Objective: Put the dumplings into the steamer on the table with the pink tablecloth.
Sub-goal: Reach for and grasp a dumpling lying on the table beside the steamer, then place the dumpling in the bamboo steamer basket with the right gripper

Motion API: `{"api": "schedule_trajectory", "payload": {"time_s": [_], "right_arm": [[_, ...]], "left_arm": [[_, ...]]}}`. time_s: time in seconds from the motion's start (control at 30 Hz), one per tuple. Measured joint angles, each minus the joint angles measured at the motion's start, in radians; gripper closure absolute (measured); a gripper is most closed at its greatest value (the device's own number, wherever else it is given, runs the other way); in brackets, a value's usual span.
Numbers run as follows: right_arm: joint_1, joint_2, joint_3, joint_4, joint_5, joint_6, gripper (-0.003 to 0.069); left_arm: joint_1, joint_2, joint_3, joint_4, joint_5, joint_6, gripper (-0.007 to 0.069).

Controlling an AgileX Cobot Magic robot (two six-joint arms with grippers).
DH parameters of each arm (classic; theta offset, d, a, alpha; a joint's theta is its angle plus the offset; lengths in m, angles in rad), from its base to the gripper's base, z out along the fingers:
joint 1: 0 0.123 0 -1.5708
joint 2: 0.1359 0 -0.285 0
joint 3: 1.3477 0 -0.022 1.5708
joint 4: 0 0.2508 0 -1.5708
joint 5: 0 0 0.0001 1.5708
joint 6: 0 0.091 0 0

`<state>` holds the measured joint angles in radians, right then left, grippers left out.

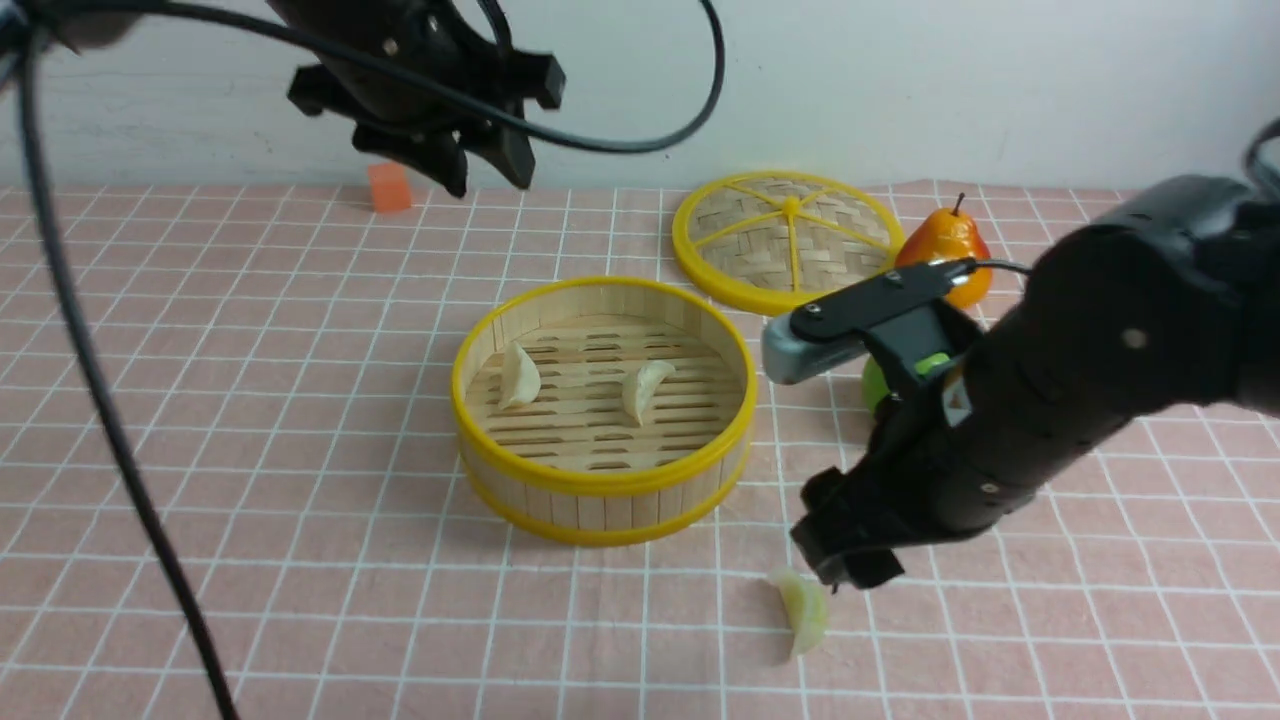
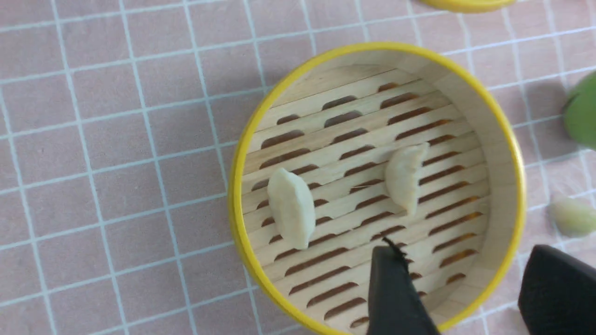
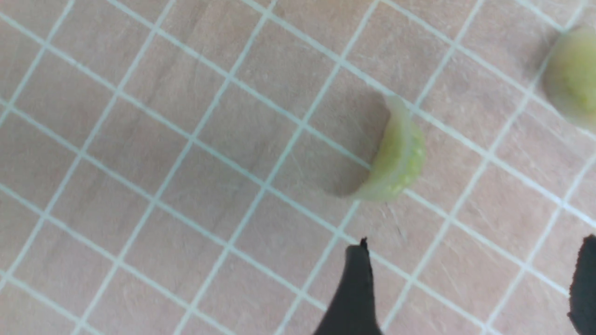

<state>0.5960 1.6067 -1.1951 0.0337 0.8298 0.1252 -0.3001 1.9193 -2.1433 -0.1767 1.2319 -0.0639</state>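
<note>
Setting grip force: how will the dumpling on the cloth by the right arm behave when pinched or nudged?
The dumpling is small and translucent, so probably light and squashy under a pinch. It seems to stand on a narrow edge, so a nudge would likely tip it. Its smooth curved sides may slip from the jaws.

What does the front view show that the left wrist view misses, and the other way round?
Front only: the pear, the orange cube, and the right tool, open near a dumpling on the cloth. Left wrist only: another loose dumpling beside the steamer. Both: the steamer holding two dumplings, and the open left tool.
</note>
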Motion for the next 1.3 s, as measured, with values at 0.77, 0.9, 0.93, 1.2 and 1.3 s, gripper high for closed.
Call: {"api": "schedule_trajectory", "payload": {"time_s": [0.77,0.9,0.93,1.2,1.3], "right_arm": [[0.000,0.321,-0.064,-0.006,-0.061,-0.027,0.0483],[0.000,0.321,-0.068,-0.034,-0.060,-0.027,0.0472],[0.000,0.321,-0.076,-0.040,-0.055,-0.027,0.0472],[0.000,0.320,-0.311,-0.045,0.068,-0.045,0.0472],[0.005,0.327,-0.452,-0.027,0.086,-0.078,0.0472]], "left_arm": [[0.000,-0.496,0.483,0.075,0.015,-0.009,0.0611],[0.000,-0.674,0.673,0.077,0.015,-0.009,0.0611],[0.000,-0.723,0.717,0.077,0.015,-0.010,0.0610],[0.000,-1.076,0.971,0.079,-0.021,-0.010,0.0608],[0.000,-1.183,1.044,0.082,-0.056,-0.010,0.0607]]}}
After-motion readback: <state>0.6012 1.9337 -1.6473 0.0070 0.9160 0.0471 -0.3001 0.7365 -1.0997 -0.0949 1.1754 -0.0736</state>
